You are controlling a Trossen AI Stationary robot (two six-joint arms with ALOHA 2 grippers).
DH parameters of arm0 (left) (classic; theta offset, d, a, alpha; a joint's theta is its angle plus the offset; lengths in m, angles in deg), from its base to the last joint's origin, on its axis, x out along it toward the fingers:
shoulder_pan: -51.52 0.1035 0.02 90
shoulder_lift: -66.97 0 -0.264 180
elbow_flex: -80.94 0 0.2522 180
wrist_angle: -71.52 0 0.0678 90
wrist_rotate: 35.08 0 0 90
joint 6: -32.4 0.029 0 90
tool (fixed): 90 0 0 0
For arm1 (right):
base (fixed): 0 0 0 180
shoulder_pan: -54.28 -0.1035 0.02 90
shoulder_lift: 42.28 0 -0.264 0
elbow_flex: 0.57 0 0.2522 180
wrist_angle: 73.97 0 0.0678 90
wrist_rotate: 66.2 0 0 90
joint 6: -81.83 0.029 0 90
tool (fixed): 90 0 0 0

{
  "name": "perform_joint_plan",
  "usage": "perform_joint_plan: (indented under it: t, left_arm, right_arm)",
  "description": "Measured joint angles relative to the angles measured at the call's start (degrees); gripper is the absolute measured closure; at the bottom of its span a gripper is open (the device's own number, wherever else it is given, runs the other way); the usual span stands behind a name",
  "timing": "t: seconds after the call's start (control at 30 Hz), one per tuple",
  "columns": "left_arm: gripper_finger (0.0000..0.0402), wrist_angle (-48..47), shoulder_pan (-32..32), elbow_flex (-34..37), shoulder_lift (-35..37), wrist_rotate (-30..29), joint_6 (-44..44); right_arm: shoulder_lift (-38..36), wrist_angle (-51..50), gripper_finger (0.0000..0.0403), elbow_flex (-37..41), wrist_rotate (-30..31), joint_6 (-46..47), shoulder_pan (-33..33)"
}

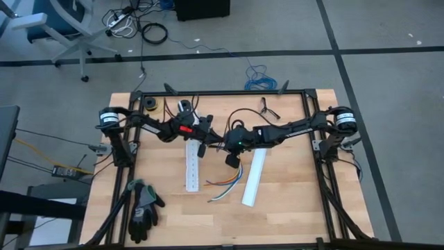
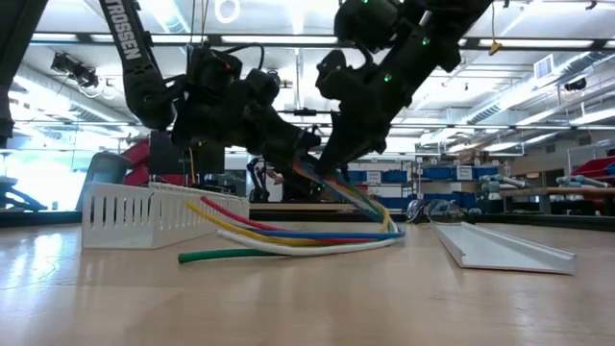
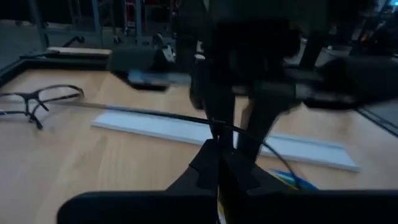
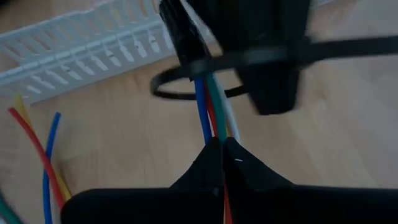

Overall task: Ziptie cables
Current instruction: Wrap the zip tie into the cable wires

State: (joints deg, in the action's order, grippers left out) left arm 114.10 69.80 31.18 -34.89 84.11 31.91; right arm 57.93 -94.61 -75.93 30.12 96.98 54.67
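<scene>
Near the table centre, the right gripper [image 4: 222, 144] is closed on the cables [image 4: 214, 115], whose free ends fan toward 6 o'clock. The left gripper [image 3: 219, 144] pinches the black zip tie [image 4: 186, 78] looped around them. Pulling sideways could drag wires out of the loop.

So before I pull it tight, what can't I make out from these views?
- Whether the zip tie tail is threaded through its head: in the right wrist view the left tool covers the join.
- Where the right tool pinches the cables: too small in the high view, hidden by its own fingers in the right wrist view.
- The cables' held ends: in the low view both arms cover them.
</scene>
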Motion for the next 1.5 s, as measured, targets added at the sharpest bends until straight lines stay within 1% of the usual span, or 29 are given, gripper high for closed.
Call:
perform_joint_plan:
  t: [0.1, 0.17, 0.53, 0.63, 0.73, 0.87, 0.97, 1.1, 1.17, 1.4, 1.5]
  left_arm:
    - [0.0380, 0.1, 0.1, 0.0, 0.0, -0.1, -2.2]
    - [0.0368, -0.2, 0.1, 0.0, 0.0, -1.4, -4.1]
    - [0.0268, -1.0, 0.1, 0.0, -0.1, -1.7, -4.3]
    - [0.0251, -2.0, 0.1, 0.0, -0.1, -1.7, -4.3]
    - [0.0244, -2.3, 0.1, 0.0, -0.1, -1.7, -4.0]
    - [0.0244, -2.6, 0.5, 0.0, -0.1, -1.7, -1.5]
    - [0.0244, -4.8, 0.9, 0.0, 0.0, -1.7, -1.2]
    - [0.0243, -12.1, 1.3, 0.0, 0.7, -2.7, 4.5]
    - [0.0243, -16.0, 1.7, -0.4, 2.0, -3.4, 5.1]
    - [0.0243, -28.5, 2.8, -3.4, 9.4, -3.5, 9.2]
    - [0.0243, -35.6, 2.8, -5.0, 11.7, -3.5, 11.3]
  right_arm:
    - [0.0, -0.4, 0.0401, 0.0, -0.1, 0.0, 0.1]
    - [0.0, -0.2, 0.0402, 0.0, -0.1, -0.3, 0.1]
    - [-0.1, 1.0, 0.0402, 0.0, -0.1, -0.8, 0.1]
    - [-0.1, 1.2, 0.0403, 0.0, -0.1, -0.9, 0.1]
    - [-0.1, 1.4, 0.0403, 0.0, -0.1, -0.9, 0.1]
    - [-0.1, 1.5, 0.0403, 0.0, -0.1, -0.9, 0.1]
    - [-0.1, 1.6, 0.0403, 0.0, -0.1, -0.9, 0.1]
    - [-0.1, 1.7, 0.0403, 0.0, -0.1, -0.9, 0.1]
    - [-0.1, 1.7, 0.0403, 0.0, 0.0, -1.2, 0.1]
    - [-0.1, 1.8, 0.0403, 0.0, 0.0, -1.3, 0.1]
    - [-0.1, 1.9, 0.0403, 0.0, 0.1, -1.3, 0.1]
